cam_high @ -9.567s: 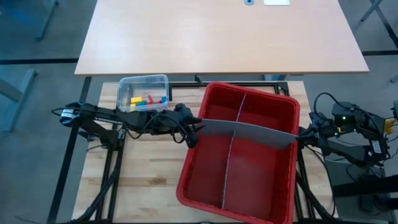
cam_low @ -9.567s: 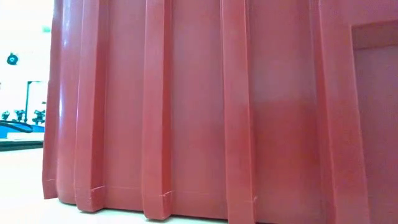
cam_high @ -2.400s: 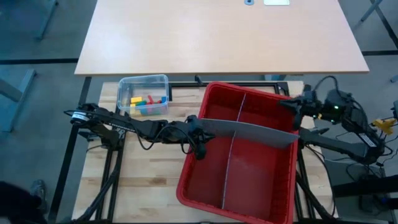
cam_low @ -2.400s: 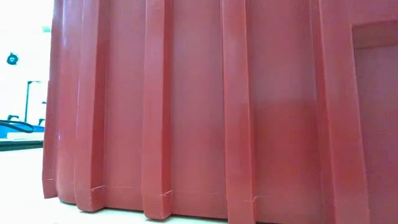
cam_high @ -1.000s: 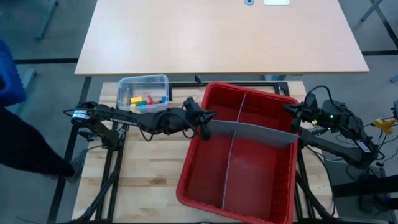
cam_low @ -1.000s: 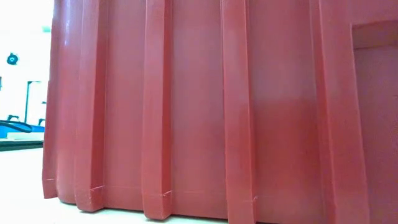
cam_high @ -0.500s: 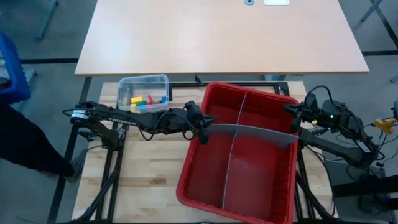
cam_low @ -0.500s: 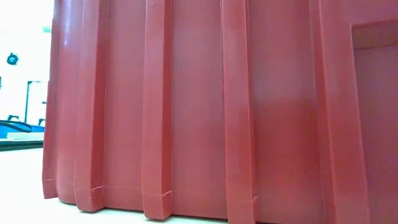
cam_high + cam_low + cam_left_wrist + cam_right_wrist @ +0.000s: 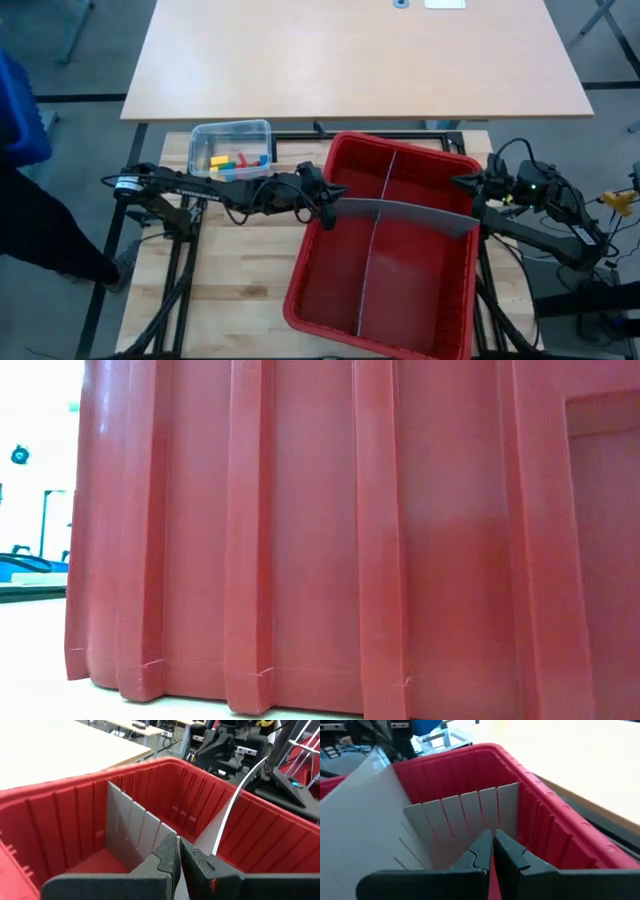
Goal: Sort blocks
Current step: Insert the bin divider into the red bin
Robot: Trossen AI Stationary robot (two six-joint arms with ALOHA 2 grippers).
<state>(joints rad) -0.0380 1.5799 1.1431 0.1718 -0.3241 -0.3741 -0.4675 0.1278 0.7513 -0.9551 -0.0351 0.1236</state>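
The blocks (image 9: 236, 160), red, yellow, green and blue, lie in a small clear tub (image 9: 230, 130) at the table's far left. A red bin (image 9: 300, 272) has a grey divider (image 9: 371, 275) standing upright down its middle. A second grey divider panel (image 9: 410, 214) lies slanted across the bin, its right end at the bin's right rim (image 9: 474, 228). My left gripper (image 9: 328, 208) is shut on nothing, just above the panel's left end. My right gripper (image 9: 458, 183) hovers shut over the bin's right rim, just beyond the panel. The low view shows only the bin's wall (image 9: 300, 540). My left gripper hovers by the loose panel's left end (image 9: 176, 838) with its two fingers shut and empty, coming nearly level from the table's left. The panel runs away from the fingers across the bin, above the upright divider (image 9: 131, 831), its upper edge (image 9: 234, 795) bowed, and its right end lies at the bin's right rim.
A large light wooden table (image 9: 350, 60) stands beyond the work table. A person (image 9: 25, 200) stands at the left, off the table. The bin's left wall (image 9: 30, 820) and far wall rise around my left gripper.
My left gripper has turned a little at the wrist, and the panel's left end has tipped more onto its edge. My right gripper has swung slightly toward the far edge, away from the panel. My left gripper has closed; my right has stayed shut.
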